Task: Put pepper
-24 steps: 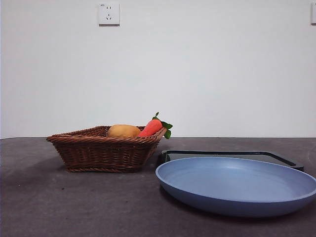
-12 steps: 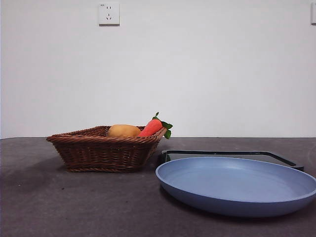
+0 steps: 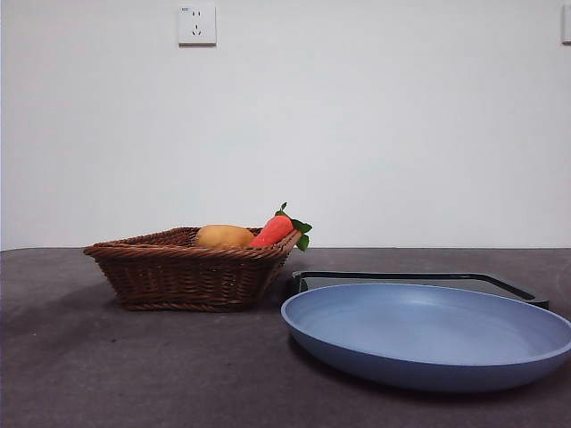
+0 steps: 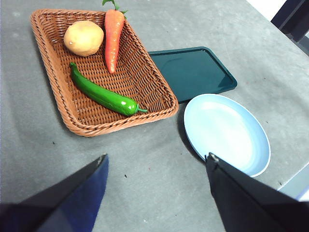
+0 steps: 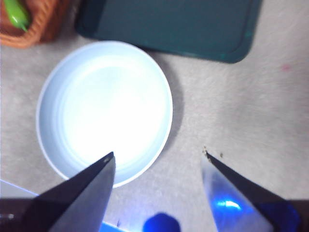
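The glossy green pepper lies in the brown wicker basket, beside a tan potato and an orange carrot. My left gripper hovers open high above the table, nearer than the basket, holding nothing. My right gripper hangs open over the edge of the blue plate, empty; the pepper's tip shows at a corner there. In the front view the basket hides the pepper; only potato and carrot rise above its rim. No gripper appears in the front view.
A dark green tray lies flat behind the blue plate, right of the basket. In the front view the plate sits near and large, the tray just behind it. A wall socket is high on the wall.
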You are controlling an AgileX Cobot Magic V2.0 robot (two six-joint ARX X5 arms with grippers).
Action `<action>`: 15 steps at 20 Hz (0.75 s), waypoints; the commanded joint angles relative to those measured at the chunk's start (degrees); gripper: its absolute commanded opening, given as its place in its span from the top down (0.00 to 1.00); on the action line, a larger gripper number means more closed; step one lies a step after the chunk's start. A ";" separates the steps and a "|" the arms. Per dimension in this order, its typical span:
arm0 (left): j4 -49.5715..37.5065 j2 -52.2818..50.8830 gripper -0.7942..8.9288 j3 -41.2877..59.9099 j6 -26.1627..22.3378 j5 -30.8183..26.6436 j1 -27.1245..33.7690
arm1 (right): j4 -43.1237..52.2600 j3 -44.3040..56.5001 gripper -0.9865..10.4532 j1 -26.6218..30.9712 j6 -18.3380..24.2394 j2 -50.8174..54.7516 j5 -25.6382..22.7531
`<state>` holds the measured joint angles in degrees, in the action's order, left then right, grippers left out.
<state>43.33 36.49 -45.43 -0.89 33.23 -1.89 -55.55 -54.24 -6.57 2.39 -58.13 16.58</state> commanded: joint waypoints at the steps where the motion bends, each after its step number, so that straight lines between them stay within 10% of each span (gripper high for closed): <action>1: -0.22 0.13 0.56 -0.85 -0.22 0.24 0.00 | 2.93 -0.90 0.64 -1.40 0.26 -6.38 0.20; 15: -0.26 0.13 0.56 -0.85 -0.24 0.15 0.00 | 15.63 -0.90 0.66 -4.87 1.77 -33.03 -0.20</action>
<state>43.33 36.49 -45.43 -0.86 33.23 -1.89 -40.36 -54.28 -11.22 3.31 -90.28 16.45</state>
